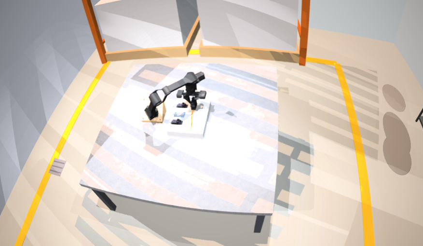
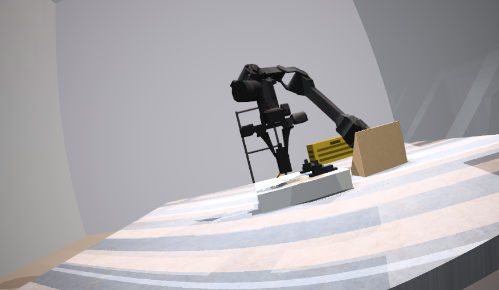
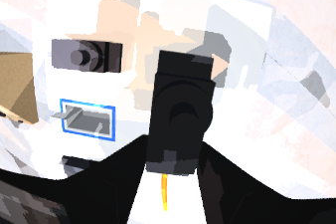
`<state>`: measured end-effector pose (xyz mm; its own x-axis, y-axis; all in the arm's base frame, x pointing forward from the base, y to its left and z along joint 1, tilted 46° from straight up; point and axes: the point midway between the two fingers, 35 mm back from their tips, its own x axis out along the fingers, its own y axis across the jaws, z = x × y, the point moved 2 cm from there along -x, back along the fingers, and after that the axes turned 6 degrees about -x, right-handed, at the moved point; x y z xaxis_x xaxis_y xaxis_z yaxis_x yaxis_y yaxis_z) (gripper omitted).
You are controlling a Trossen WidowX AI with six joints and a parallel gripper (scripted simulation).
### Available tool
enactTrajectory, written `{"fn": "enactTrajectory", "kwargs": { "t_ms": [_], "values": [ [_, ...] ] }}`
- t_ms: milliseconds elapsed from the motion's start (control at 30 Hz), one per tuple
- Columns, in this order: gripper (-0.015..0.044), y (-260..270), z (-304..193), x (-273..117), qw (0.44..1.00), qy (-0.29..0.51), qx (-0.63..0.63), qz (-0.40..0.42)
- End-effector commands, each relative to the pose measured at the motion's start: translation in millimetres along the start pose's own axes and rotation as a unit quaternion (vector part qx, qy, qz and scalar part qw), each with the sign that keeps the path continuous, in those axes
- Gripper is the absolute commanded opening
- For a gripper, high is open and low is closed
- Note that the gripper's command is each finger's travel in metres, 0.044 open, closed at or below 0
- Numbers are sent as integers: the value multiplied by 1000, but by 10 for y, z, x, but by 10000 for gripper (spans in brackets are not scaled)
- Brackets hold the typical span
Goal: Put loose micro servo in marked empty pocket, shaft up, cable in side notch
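Observation:
The loose micro servo (image 1: 193, 105) (image 2: 284, 164) (image 3: 181, 88) is black and held with its round output boss facing up, leaning slightly in the exterior view. My gripper (image 1: 193, 100) (image 2: 281, 154) (image 3: 172, 144) is shut on its body, with a finger on either side. The servo appears a little above the white deck (image 1: 185, 134) (image 2: 305, 194). Its orange cable (image 1: 192, 120) (image 2: 279, 175) (image 3: 165, 190) hangs from the end nearer the wrist. The pocket's blue outline (image 1: 179, 116) (image 3: 87, 103) lies left of the servo in the wrist view, and the pocket is empty. The fingertips partly hide the servo's sides.
Two seated black servos flank the pocket: one servo (image 1: 181, 104) (image 3: 75, 56) above it and another servo (image 1: 176, 121) (image 3: 77, 164) below, partly hidden by a finger in the wrist view. A brown wedge-shaped block (image 2: 380, 151) and a yellow striped box (image 2: 330, 151) stand near the arm's base.

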<state>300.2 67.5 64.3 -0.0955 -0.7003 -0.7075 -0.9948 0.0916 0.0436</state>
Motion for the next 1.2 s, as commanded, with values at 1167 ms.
{"fn": "enactTrajectory", "kwargs": {
  "t_ms": [1167],
  "values": [
    [0,55,-326,-5,918,-2,397,0]
  ]
}}
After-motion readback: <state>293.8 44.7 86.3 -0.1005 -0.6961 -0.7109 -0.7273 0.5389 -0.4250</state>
